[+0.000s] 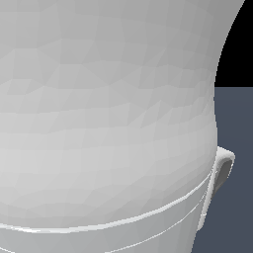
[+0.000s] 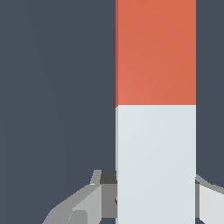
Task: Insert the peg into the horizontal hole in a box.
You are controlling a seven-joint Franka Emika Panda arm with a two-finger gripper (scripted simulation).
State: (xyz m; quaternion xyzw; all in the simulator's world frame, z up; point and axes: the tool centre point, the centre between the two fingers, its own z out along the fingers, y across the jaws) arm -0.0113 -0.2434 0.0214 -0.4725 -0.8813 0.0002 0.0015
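I see the peg [image 2: 155,109] filling the wrist view, orange-red half far from the pincer [image 2: 153,197], pale half between the fingers [image 2: 87,203], which look clamped on it. Box and hole show in neither view, so my worry is steering blind and jamming the tip on the box face. The arm's own white body [image 1: 99,123] blocks the exterior view; only dark table [image 1: 237,148] shows beside it.

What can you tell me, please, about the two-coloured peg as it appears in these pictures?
The long square-section bar, half orange-red and half pale grey-white, shows only in the wrist view, running out of frame at both ends. Its faces look flat, smooth and matte, the colours meeting at a sharp straight line. The pale half lies nearest the grey fingers, which flank it on both sides. Dark plain ground lies behind it.
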